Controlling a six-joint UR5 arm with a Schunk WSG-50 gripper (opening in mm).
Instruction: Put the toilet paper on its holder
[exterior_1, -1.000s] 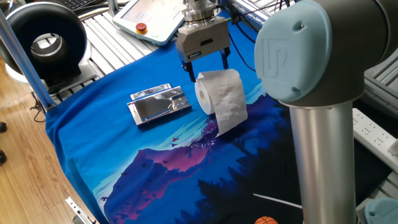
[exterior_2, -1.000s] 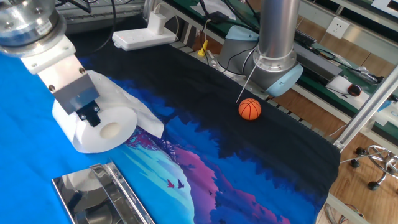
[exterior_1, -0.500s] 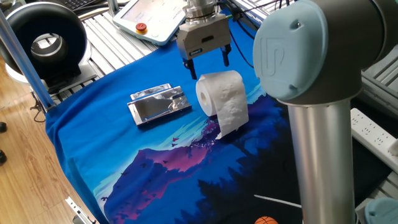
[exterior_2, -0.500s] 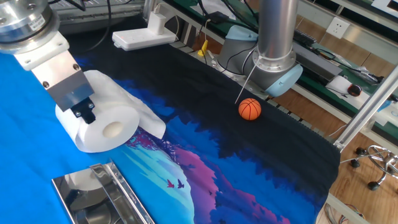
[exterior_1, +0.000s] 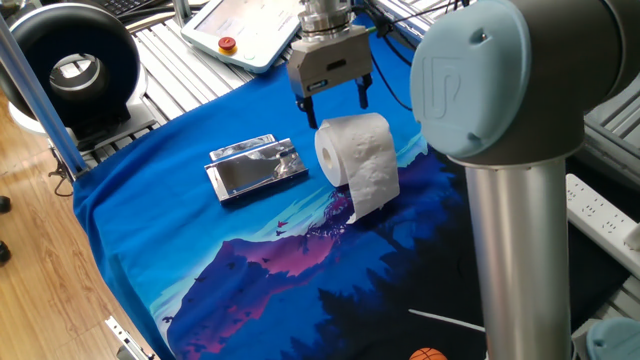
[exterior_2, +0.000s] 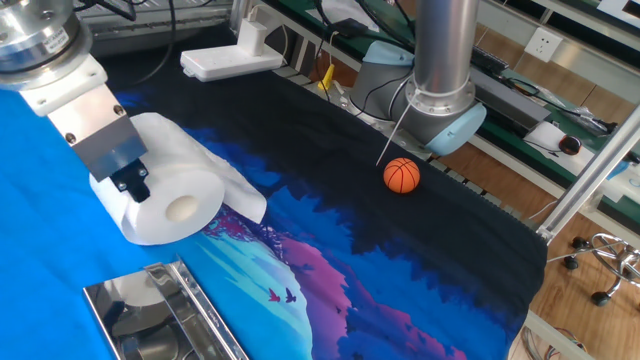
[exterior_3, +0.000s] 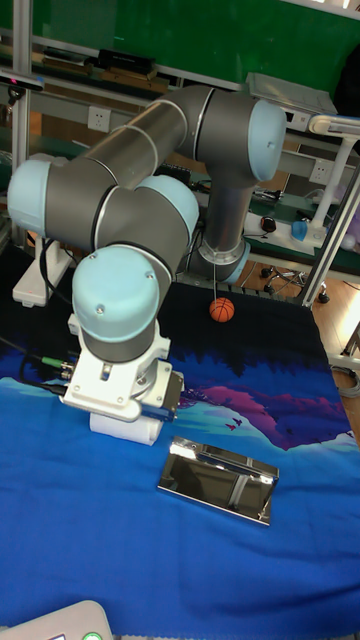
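Nearest me in the one fixed view, the table (exterior_1: 150, 250) with its blue mountain-print cloth carries the holder (exterior_1: 256, 167), a shiny silver tray lying flat with its folded edges up, bare and ready to receive. Just beside it, at about three o'clock, the toilet paper (exterior_1: 356, 158) lies on its side on the cloth, hollow core facing the holder and its loose sheet draping down the near side. I judge the roll sits that way so the fingers can straddle its width. Directly beyond the roll, at twelve o'clock, the claw (exterior_1: 335, 105) hangs with its two dark fingers spread apart, gripping nothing; the tips look level with the top of the roll, one finger at the core end (touching or a hair clear, I cannot tell). At the near edge, a small orange ball (exterior_2: 401, 175) rests by the arm's base.
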